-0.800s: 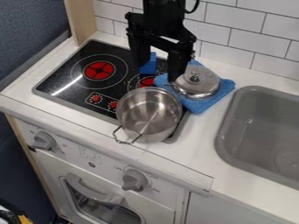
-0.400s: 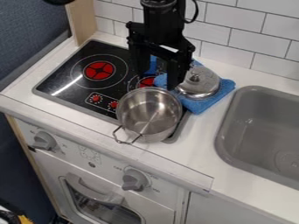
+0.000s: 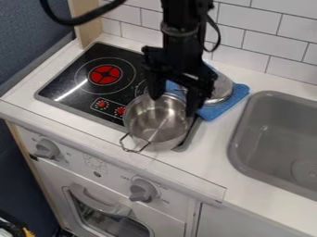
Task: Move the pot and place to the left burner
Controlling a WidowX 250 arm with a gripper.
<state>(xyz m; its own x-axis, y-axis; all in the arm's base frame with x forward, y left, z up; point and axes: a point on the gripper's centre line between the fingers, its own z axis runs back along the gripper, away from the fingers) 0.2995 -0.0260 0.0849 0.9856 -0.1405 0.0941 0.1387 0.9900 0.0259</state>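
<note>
The gripper (image 3: 173, 105) is open over the back part of the steel pot (image 3: 158, 122), one finger above the pot's inside and the other by its right rim. The pot stands upright at the right front of the black stove (image 3: 68, 88), its wire handle pointing to the front left. The left burner (image 3: 105, 74) shows red, with nothing on it. Part of the right burner is hidden behind the gripper and pot.
A steel lid (image 3: 222, 89) lies on a blue cloth (image 3: 213, 111) behind and right of the pot. The grey sink (image 3: 272, 134) is at the right, and a tiled wall (image 3: 248, 44) runs along the back.
The gripper has come forward from behind the pot to over its back part, with its fingers still apart. The pot and lid have stayed in place.
</note>
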